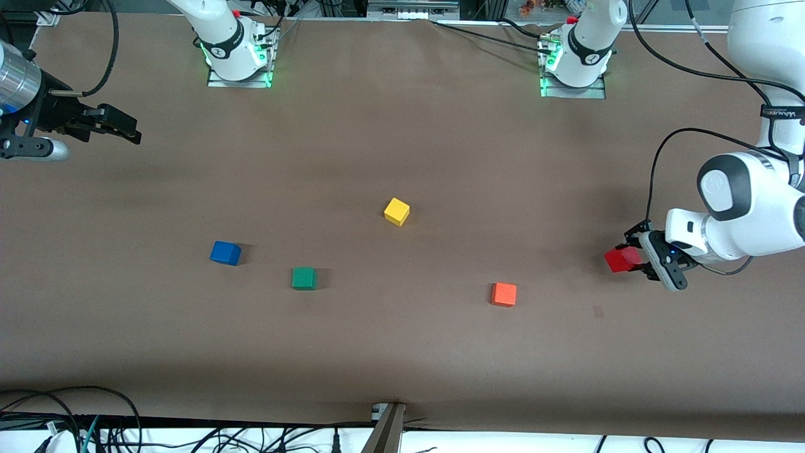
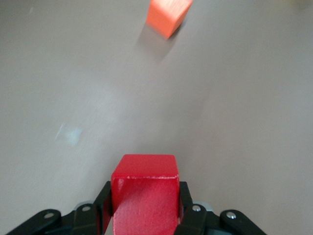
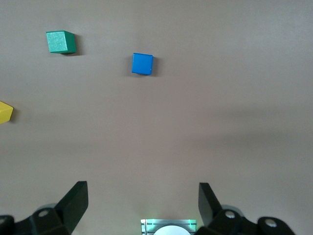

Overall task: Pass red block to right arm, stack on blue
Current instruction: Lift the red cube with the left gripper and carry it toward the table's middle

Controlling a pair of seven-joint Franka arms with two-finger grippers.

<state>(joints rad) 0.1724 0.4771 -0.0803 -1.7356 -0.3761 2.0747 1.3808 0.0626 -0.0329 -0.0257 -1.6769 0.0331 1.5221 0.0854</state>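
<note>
A wide brown table top (image 1: 402,157) fills the front view, with two white robot arms based along its upper edge.

The left arm reaches in at its own end of the table. Its black open-linkage left gripper (image 1: 634,259) points mostly downward and clamps a small bright red cube (image 1: 622,259) between its two fingers. In the left wrist view the red cube (image 2: 145,191) sits squarely between the black fingers (image 2: 187,205), which press against two opposite sides, while its front face juts out past the fingertips. The cube is lifted off the table.

A small orange cube (image 1: 504,294) lies on the table near the held cube, closer to the table's middle and a little nearer the front camera. The left wrist view shows the orange cube (image 2: 168,15) ahead of the claw, well apart from it.

The right arm waits at its own end of the table, near the upper corner. Its slim black right gripper (image 1: 129,128) hangs over bare table with its fingers spread wide and holding nothing; the right wrist view shows the two fingertips (image 3: 76,198) far apart.

A small blue cube (image 1: 225,253) rests toward the right arm's end. A small green cube (image 1: 304,277) lies beside it, slightly nearer the front camera. A small yellow cube (image 1: 397,211) sits near the table's centre.
</note>
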